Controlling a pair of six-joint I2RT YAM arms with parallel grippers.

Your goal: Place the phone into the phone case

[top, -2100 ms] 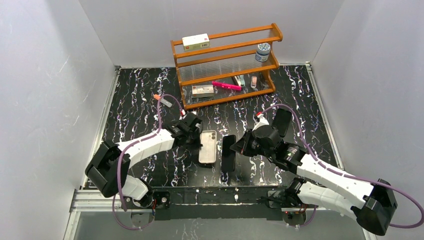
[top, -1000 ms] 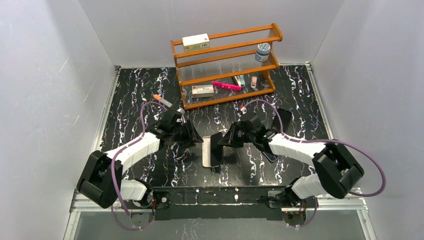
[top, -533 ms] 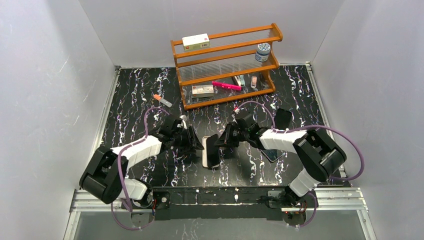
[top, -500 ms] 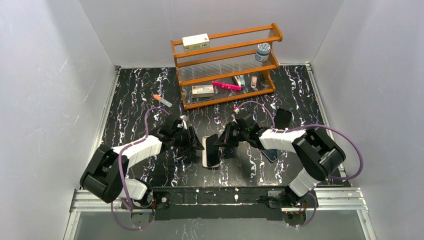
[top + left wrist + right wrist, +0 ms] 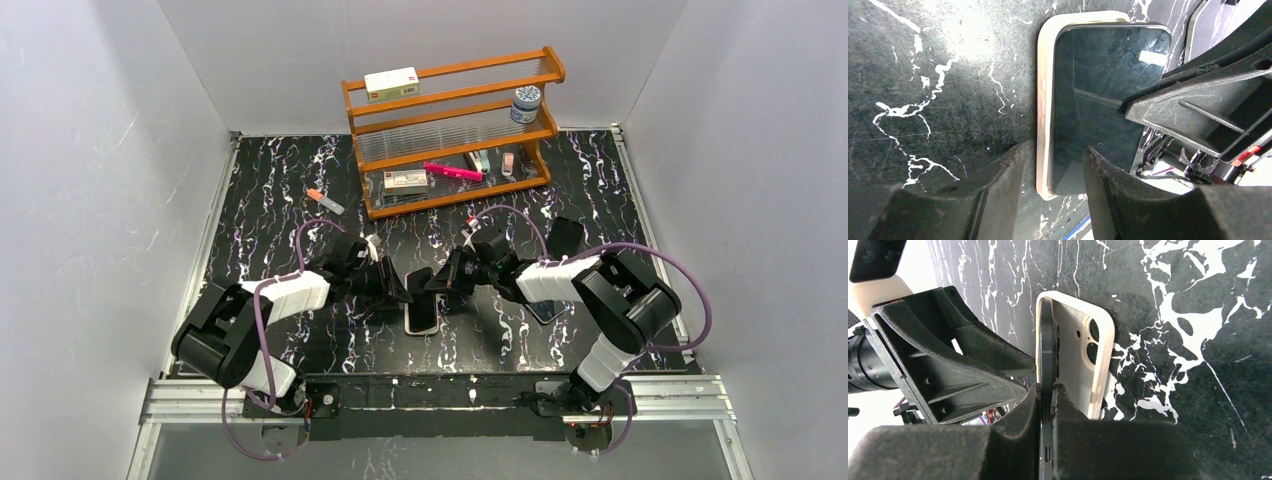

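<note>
A black, white-veined table [image 5: 260, 230] fills the middle of the top view, with a wooden shelf [image 5: 455, 100] standing at its upper centre. The left arm [image 5: 285, 293] reaches in from the lower left and the right arm [image 5: 560, 275] from the lower right. Their ends meet at the centre of the table.

There a pale case [image 5: 421, 322] lies flat with its open side up. In the right wrist view its two camera holes sit near its upper end. The phone [image 5: 420, 286] is a thin dark slab with a glossy screen, and it is tilted over the case. In the right wrist view it appears edge-on along the case's left wall, with the bare inside of the case to its right.

The right jaws are closed on the phone's right long edge, one finger on each face. The left jaws are a little apart and straddle the case's left rim at the bottom of the left wrist view. Table shows between the left finger and that rim, and I cannot tell whether they touch the case.

A small orange-tipped tube [image 5: 327, 201] lies left of the shelf.
</note>
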